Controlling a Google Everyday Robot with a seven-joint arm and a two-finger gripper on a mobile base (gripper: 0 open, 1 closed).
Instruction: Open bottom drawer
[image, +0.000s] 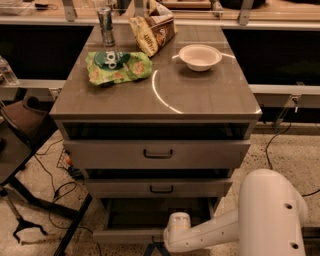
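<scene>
The bottom drawer is the lowest of three grey drawers in the cabinet. It stands pulled out towards me, and its plain tray shows dark inside. Its handle is hidden behind my arm. My white arm reaches in from the lower right. My gripper is at the drawer's front edge, at the very bottom of the view, and is mostly cut off. The middle drawer and the top drawer each show a dark bar handle.
On the cabinet top lie a green snack bag, a metal can, a brown chip bag and a white bowl. Cables and a dark chair are on the floor at left.
</scene>
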